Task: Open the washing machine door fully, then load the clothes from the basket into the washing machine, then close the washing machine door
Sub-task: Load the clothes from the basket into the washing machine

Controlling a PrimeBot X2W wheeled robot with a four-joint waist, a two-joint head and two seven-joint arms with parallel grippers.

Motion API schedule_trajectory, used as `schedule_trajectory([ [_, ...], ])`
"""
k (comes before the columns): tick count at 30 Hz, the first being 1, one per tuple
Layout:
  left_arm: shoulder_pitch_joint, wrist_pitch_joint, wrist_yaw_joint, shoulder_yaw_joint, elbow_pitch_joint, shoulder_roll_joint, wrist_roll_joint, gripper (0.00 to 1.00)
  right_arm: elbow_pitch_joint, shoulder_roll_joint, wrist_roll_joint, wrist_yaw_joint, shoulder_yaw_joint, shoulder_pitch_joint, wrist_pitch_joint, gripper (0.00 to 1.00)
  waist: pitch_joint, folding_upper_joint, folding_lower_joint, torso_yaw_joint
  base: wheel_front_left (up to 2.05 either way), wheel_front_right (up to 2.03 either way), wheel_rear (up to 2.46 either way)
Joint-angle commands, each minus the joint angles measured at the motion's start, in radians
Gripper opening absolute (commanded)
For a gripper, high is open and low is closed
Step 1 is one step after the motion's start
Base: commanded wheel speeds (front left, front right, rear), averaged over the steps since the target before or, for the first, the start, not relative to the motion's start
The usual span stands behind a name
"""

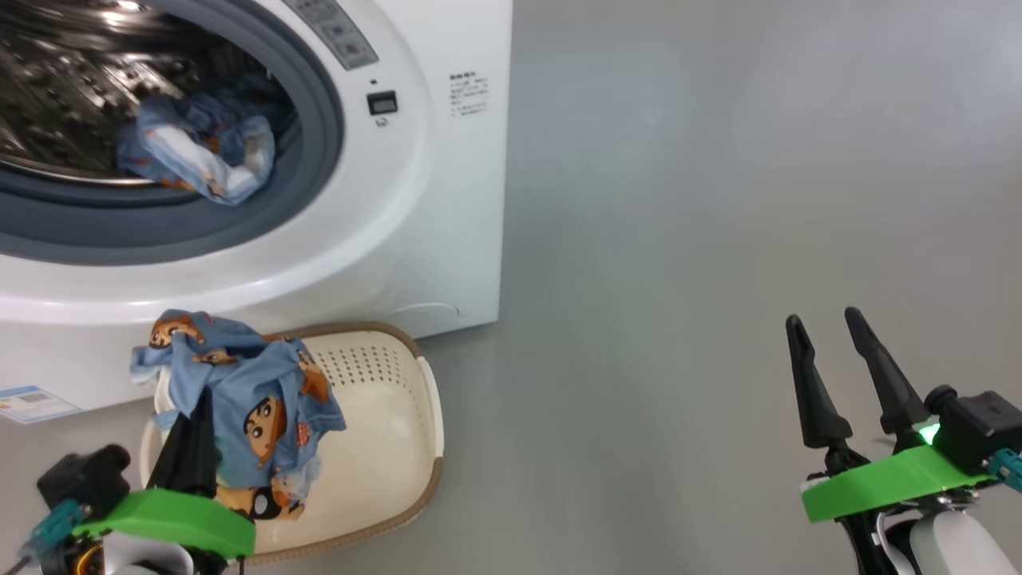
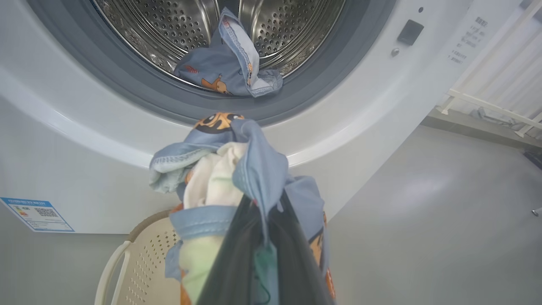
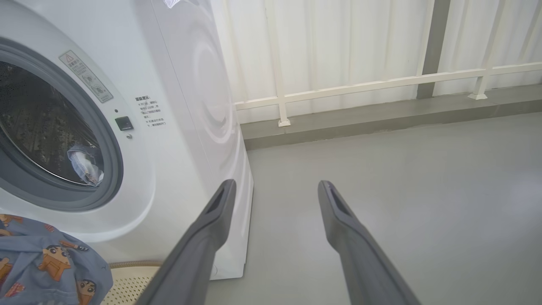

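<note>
Pinching a cartoon-print garment [image 1: 263, 391] over the basket [image 1: 383, 415] with my left hand [image 1: 192, 447]; right hand [image 1: 822, 317] at four o'clock gapes.

A smooth grey floor [image 1: 718, 200] is seen. On it the white washing machine [image 1: 447, 224] is stood, with the cream basket [image 1: 383, 415] set down just before its front. Beyond, a raised kerb [image 3: 381, 114] is edged by a white railing [image 3: 279, 106].

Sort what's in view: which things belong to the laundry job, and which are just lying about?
Job: washing machine; clothes bundle in its drum; second bundle held by the shut left gripper; basket; open right gripper.
Just there: blue label sticker; white railing.
</note>
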Motion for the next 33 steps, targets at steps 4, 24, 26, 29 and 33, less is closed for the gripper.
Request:
schedule_trajectory([
  [4,0.059,-0.011,-0.002,0.085,-0.106,0.01,0.047,0.0,-0.015,-0.017,0.009,0.008,0.0,0.028,-0.008,1.0,-0.057,0.0,0.0,0.033,0.0,0.0,0.0],
  [24,0.263,-0.011,-0.002,0.231,-0.388,-0.11,0.158,0.0,-0.015,-0.023,0.011,0.008,-0.018,0.056,-0.008,1.0,-0.068,0.0,0.0,0.049,0.0,0.0,0.0],
  [26,0.257,-0.011,-0.002,0.236,-0.396,-0.114,0.156,0.0,-0.016,-0.024,0.01,0.008,-0.019,0.053,-0.008,1.0,-0.063,0.0,0.0,0.049,0.0,0.0,0.0],
  [29,0.249,-0.011,-0.002,0.237,-0.401,-0.118,0.153,0.0,-0.018,-0.023,0.01,0.008,-0.02,0.05,-0.008,1.0,-0.054,0.0,0.0,0.048,0.0,0.0,0.0],
  [33,0.21,-0.011,-0.002,0.238,-0.407,-0.117,0.149,0.0,-0.024,-0.016,0.008,0.008,-0.021,0.04,-0.008,1.0,-0.029,0.0,0.0,0.046,0.0,0.0,0.0],
])
